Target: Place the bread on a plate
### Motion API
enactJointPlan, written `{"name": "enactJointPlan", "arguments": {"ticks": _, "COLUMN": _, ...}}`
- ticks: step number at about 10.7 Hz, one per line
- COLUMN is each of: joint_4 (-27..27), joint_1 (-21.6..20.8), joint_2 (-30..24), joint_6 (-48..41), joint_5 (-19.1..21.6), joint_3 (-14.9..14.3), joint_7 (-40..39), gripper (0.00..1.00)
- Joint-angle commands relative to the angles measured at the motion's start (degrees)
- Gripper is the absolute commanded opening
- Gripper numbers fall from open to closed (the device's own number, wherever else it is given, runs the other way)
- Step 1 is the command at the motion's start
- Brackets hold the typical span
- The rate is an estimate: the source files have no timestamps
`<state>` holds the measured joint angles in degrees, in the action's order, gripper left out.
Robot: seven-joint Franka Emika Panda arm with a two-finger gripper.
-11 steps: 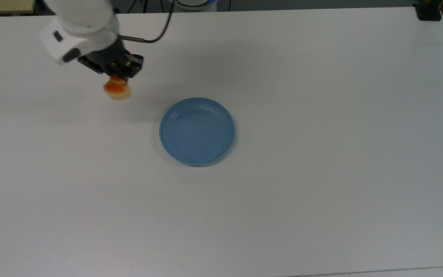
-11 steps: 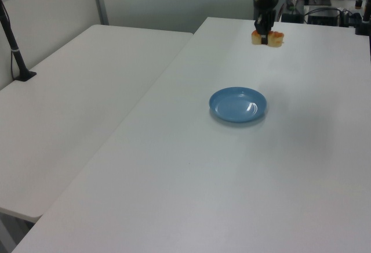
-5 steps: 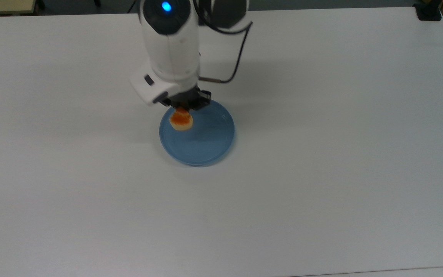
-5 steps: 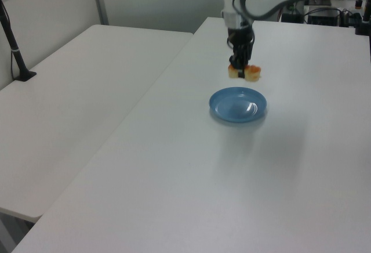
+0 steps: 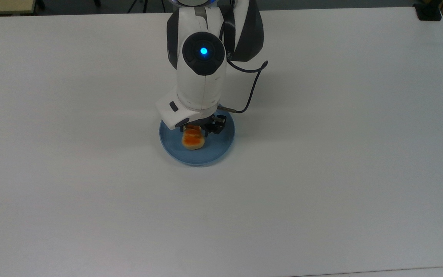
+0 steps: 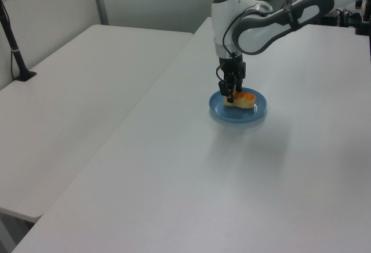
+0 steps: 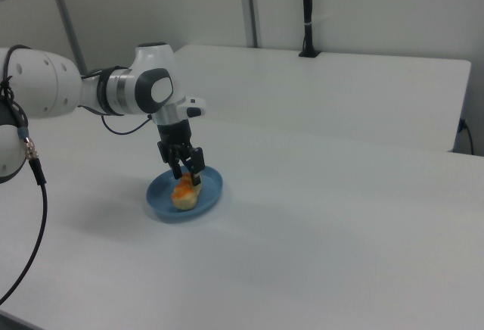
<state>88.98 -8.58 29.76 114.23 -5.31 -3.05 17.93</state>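
Nearest in the top view lies a wide stretch of bare white table [image 5: 321, 200]. Beyond it, close to the middle of the table, sits the plate [image 5: 221, 148], its blue rim showing from about 3 o'clock round through 6 to 9 o'clock below my wrist.

The bread [image 5: 193, 141] lies inside the plate, toward 8 o'clock of the plate's centre in the top view, orange crust upward. In the left view the bread [image 6: 246, 100] sits within the plate [image 6: 223, 114], its pale side facing the camera. In the right view the bread [image 7: 184, 193] is within the plate [image 7: 212, 190], cream side low, crust up.

My pincer [image 5: 198, 132] stands directly over the bread's far end, pointing straight down. In the left view my pincer [image 6: 231, 93] reaches down to the loaf; in the right view my pincer [image 7: 188, 175] meets its top. My fingers are opening, letting go of the loaf.

Farther off, at 12 o'clock, my white arm [image 5: 203, 73] rises, a blue light on its joint and a black cable [image 5: 253, 90] looping at its 3 o'clock side.
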Motion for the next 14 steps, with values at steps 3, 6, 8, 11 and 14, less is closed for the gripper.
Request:
{"name": "enactJointPlan", "arguments": {"ticks": 3, "joint_4": 1.1, "joint_1": -0.9, "joint_2": -5.8, "joint_6": -2.5, "joint_5": -1.2, "joint_3": -1.1, "joint_7": 1.2, "gripper": 1.0}}
{"name": "enactJointPlan", "arguments": {"ticks": 6, "joint_4": 1.0, "joint_1": 3.6, "joint_2": -14.5, "joint_6": -9.1, "joint_5": 0.6, "joint_3": -0.8, "joint_7": -5.8, "gripper": 1.0}}
{"name": "enactJointPlan", "arguments": {"ticks": 8, "joint_4": 0.9, "joint_1": 7.1, "joint_2": -19.1, "joint_6": -14.4, "joint_5": 3.9, "joint_3": -1.0, "joint_7": -13.8, "gripper": 1.0}}
{"name": "enactJointPlan", "arguments": {"ticks": 11, "joint_4": 0.4, "joint_1": 9.0, "joint_2": -22.7, "joint_6": -17.7, "joint_5": 4.8, "joint_3": -1.8, "joint_7": -17.9, "gripper": 1.0}}
{"name": "enactJointPlan", "arguments": {"ticks": 14, "joint_4": 0.6, "joint_1": 8.9, "joint_2": -22.6, "joint_6": -17.7, "joint_5": 4.4, "joint_3": -1.8, "joint_7": -17.7, "gripper": 1.0}}
